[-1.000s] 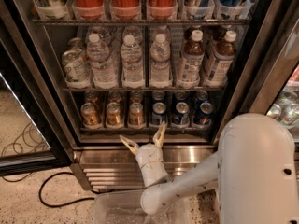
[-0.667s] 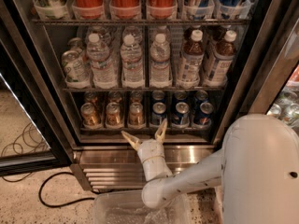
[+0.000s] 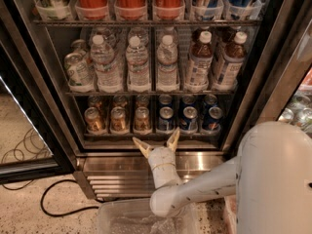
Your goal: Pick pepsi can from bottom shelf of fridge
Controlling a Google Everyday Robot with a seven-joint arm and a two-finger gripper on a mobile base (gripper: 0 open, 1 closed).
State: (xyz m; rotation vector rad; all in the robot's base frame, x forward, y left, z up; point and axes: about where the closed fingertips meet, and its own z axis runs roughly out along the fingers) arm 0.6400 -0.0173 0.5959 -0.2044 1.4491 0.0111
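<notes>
Approach step: my gripper hangs spread wide and empty just before the front edge of the fridge bottom shelf. The nearest pepsi can stands in the front row, just up and right of it; next I likely need to rise, shift right and reach around it

Speckled floor bears fridge, black cable; pincer spread just below bottom shelf.

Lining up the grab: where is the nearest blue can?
In the camera view, the blue can stands front row on the bottom shelf, just right of the gold cans; the open gripper hovers just below it.
</notes>
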